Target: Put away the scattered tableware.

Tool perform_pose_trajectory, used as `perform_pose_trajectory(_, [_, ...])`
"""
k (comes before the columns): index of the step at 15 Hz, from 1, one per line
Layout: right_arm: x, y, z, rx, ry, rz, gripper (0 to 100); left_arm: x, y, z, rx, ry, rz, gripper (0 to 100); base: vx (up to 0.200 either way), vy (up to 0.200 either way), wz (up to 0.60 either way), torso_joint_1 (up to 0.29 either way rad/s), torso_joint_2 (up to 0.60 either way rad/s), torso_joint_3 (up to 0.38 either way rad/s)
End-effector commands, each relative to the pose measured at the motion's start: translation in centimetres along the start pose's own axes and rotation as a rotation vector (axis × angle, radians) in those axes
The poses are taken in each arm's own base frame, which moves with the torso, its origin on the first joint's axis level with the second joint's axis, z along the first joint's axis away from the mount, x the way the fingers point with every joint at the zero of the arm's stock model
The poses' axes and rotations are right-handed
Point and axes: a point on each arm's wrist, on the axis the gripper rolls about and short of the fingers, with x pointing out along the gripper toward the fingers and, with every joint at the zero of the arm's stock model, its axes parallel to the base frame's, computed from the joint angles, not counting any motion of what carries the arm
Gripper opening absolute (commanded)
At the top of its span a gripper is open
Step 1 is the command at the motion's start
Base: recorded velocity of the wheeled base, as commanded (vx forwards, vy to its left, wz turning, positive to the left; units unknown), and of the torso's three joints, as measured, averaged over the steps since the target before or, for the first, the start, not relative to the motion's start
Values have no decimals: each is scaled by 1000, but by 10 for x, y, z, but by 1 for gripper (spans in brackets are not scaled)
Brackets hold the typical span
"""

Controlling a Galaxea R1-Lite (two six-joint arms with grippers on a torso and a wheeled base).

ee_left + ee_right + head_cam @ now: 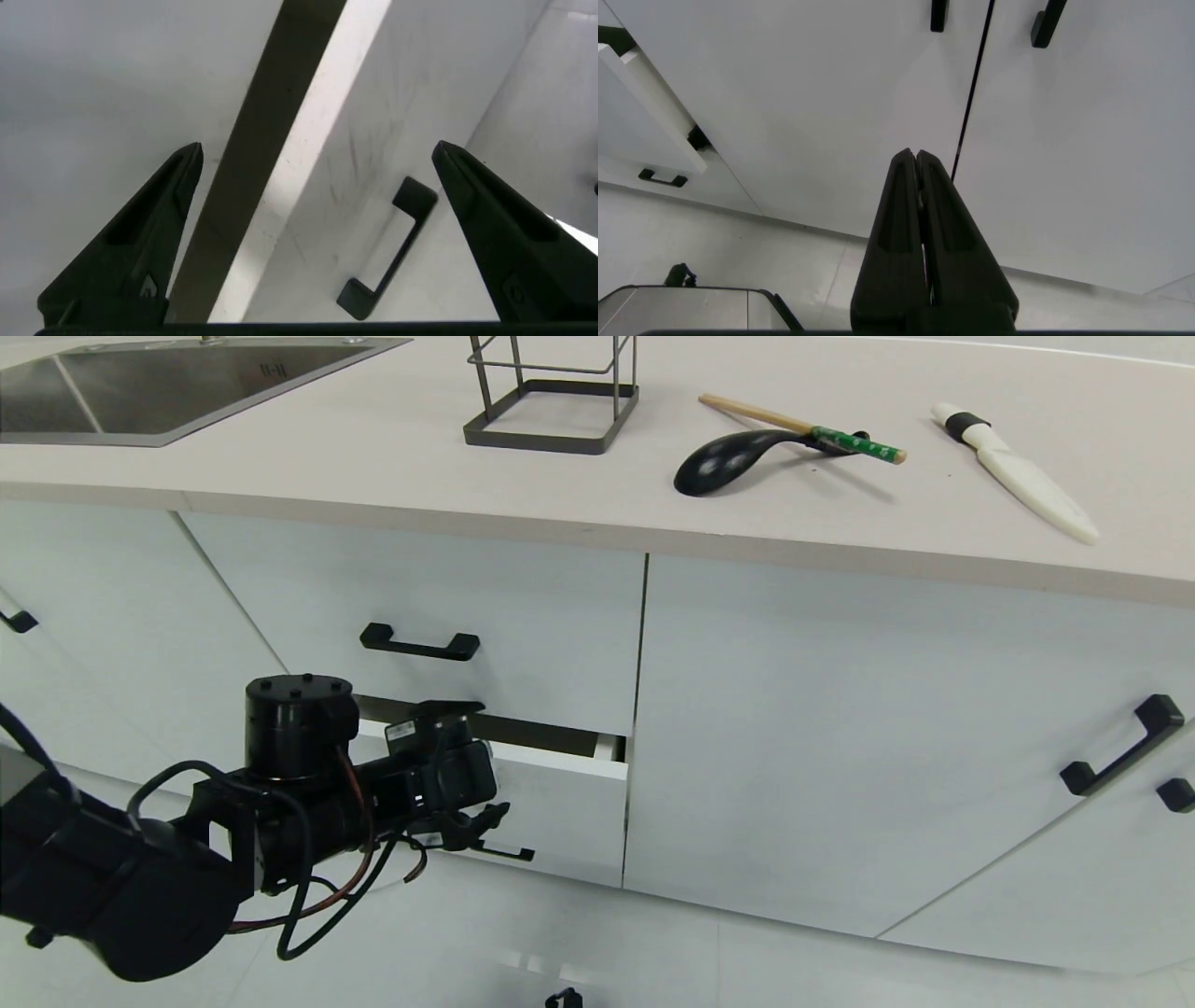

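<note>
black left gripper (318, 149), fingers (140, 243) apart, sits just before the slightly open drawer's (560, 784) handle (388, 247), while up on the counter (373, 457) a black spoon (724, 460) lies under chopsticks (803, 428), a white knife (1018, 474) to their right, and the right gripper (918, 157) has its fingers (896, 243) pressed together.

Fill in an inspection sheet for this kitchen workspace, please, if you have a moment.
Surface: pale countertop, sink at its left end.
Job's things: black spoon with chopsticks across its handle; white knife apart, to their right; wire rack to their left; drawer slightly open.
Clutter: nothing seen.
Grippers: left gripper open, facing the drawer handle; right gripper shut, before cabinet doors.
Cables: black and red cables looped along the left arm.
Surroundings: black handles, glossy floor.
</note>
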Motion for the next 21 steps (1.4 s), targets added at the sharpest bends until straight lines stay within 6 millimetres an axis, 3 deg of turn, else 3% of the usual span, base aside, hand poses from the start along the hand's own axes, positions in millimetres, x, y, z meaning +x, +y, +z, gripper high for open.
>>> perform_pose_trajectory(1, [0,0,0,0,1,0,0,4,-2,-3,-3,8,-12,100,0,0,0,0,0,0])
perform_pose_trajectory(8, [0,0,0,0,1,0,0,19,-14,-13,-14,29,-51,100,0,0,0,0,0,0])
perform_pose_trajectory(13, [0,0,0,0,0,0,0,12,-27,-15,-20,44,-96,100,0,0,0,0,0,0])
perform_pose_trajectory(18, [0,0,0,0,1,0,0,-33,-40,-9,-19,43,-108,100,0,0,0,0,0,0])
perform_pose_trajectory(19, [0,0,0,0,0,-1,0,-34,-40,-9,-19,43,-108,100,0,0,0,0,0,0])
perform_pose_trajectory(21, [0,0,0,0,1,0,0,-69,-59,-4,-8,26,-141,100,0,0,0,0,0,0])
